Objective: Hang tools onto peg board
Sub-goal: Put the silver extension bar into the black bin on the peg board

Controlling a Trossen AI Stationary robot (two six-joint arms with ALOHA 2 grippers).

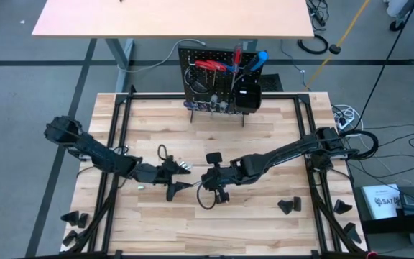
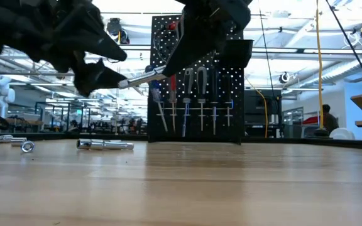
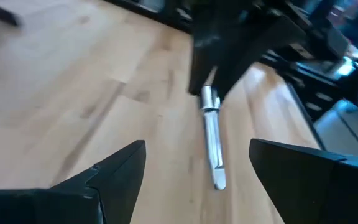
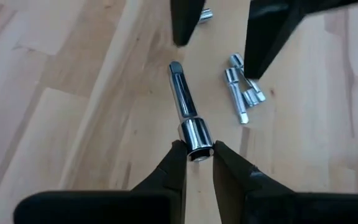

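Note:
My right gripper (image 1: 207,182) is over the middle of the table, shut on a silver metal bit (image 4: 185,106). The bit points away from it toward my left gripper (image 1: 180,178). My left gripper (image 3: 197,168) is open, with one finger on either side of the bit's free end (image 3: 218,177), and does not touch it. More silver bits (image 4: 242,93) lie flat on the wood beneath. At the table's far edge the peg board (image 1: 218,79) stands upright on its feet. Red- and blue-handled tools (image 1: 225,65) hang on it. My right gripper pinches the bit's thick socket end (image 4: 196,142) between its two fingertips (image 4: 174,163). The fingers come slanting down from the table's right side. The bit sticks out beyond them at an angle to the fingers. It is lifted clear of the table (image 2: 140,78) and nearly level.
Small black wedge blocks lie near the right front (image 1: 290,205), at the right edge (image 1: 342,208) and at the left front corner (image 1: 74,216). A loose silver bit (image 2: 105,144) and a small ring-like piece (image 2: 27,146) lie on the table. A black frame (image 1: 121,115) rims the table top.

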